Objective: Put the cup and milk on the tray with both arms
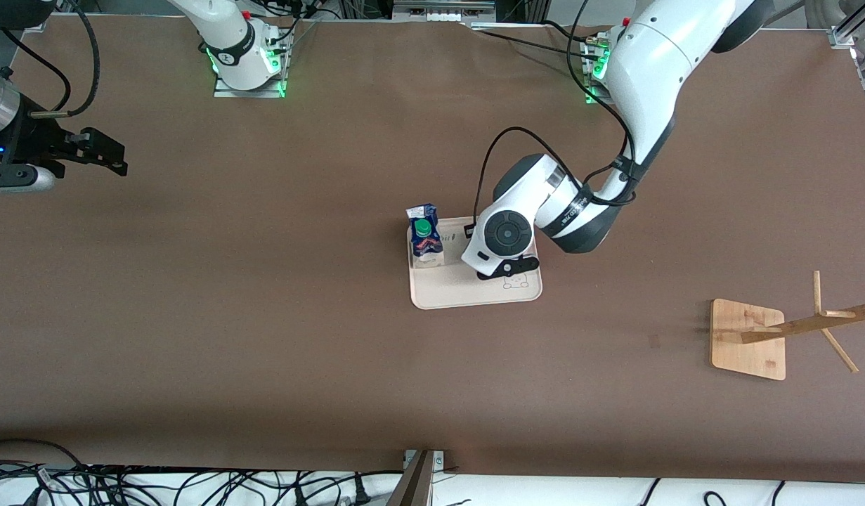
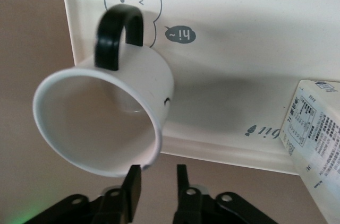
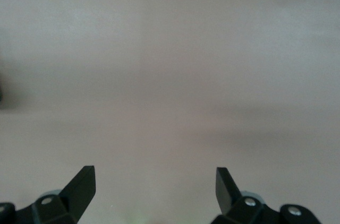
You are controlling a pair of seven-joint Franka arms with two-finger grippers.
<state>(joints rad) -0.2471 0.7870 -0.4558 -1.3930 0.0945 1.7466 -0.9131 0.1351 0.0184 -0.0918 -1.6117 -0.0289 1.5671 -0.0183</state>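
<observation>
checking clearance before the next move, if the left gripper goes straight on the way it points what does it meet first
Likely the cup: its rim sits right at the left gripper, by one finger, fingers slightly apart. Past it lies the tray, with the milk off to one side. How close the rim really is, I cannot tell.

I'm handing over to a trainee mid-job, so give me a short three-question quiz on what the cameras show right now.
1. True or false: the right gripper is shut on the cup.
2. Which thing stands toward the left arm's end of the table? A) a kettle B) a wooden stand C) a bowl
3. Fill in: the milk carton stands upright on the ____.

Key:
1. False. The right gripper is open over bare table; the cup is at the fingertips of the left gripper.
2. B.
3. The tray.
</observation>
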